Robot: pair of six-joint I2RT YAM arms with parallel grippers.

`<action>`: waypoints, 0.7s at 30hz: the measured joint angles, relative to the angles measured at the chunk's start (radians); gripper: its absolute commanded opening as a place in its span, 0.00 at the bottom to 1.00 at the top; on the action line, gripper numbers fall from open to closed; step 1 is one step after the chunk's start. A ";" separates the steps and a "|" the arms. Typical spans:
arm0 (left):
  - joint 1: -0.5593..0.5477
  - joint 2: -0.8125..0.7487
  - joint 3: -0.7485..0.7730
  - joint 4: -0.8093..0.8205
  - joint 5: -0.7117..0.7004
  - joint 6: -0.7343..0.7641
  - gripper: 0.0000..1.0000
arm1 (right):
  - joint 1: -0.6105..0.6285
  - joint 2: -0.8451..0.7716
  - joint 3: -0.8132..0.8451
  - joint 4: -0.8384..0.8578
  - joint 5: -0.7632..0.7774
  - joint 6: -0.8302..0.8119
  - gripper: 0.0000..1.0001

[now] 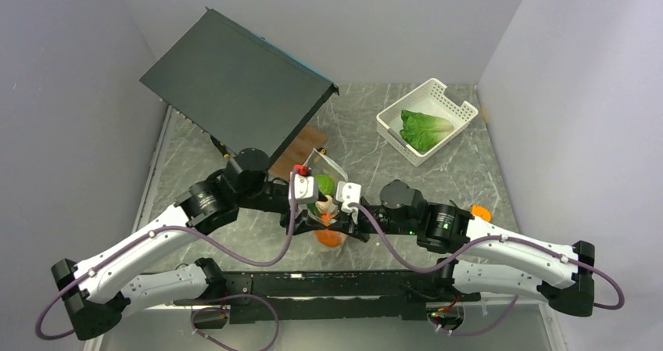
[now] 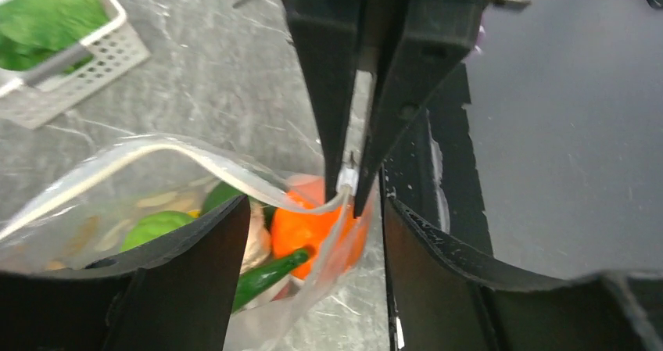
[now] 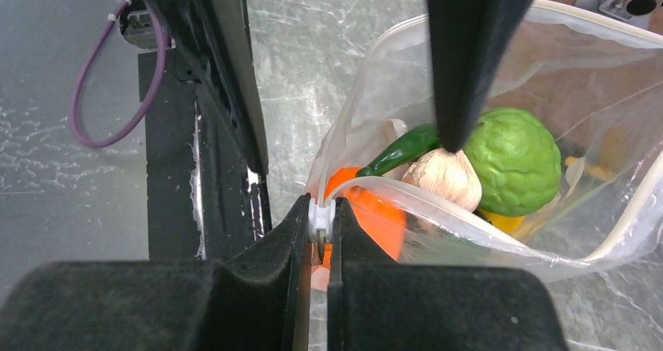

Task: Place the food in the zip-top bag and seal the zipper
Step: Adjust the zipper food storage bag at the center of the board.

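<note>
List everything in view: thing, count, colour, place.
zip-top bag: one, clear, table centre
zipper: one, whitish, bag mouth, unsealed
food: five pieces, orange, green, beige, yellow, in bag
basket: one, white, back right
lettuce: one, green, in basket
panel: one, dark, back left
board: one, brown, under panel
orange object: one, beside right arm
table: one, grey marbled
left gripper: one, black, open, at bag mouth
right gripper: one, black, shut on zipper
</note>
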 measured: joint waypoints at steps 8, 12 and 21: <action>-0.058 0.010 -0.032 -0.057 -0.039 -0.014 0.39 | -0.012 -0.028 0.000 -0.001 -0.010 0.001 0.00; -0.095 -0.051 -0.088 -0.060 -0.154 -0.061 0.22 | -0.013 -0.028 0.000 -0.001 -0.010 0.002 0.00; -0.341 -0.069 -0.080 -0.089 -0.422 -0.187 0.11 | -0.013 -0.008 0.000 0.018 -0.016 0.001 0.00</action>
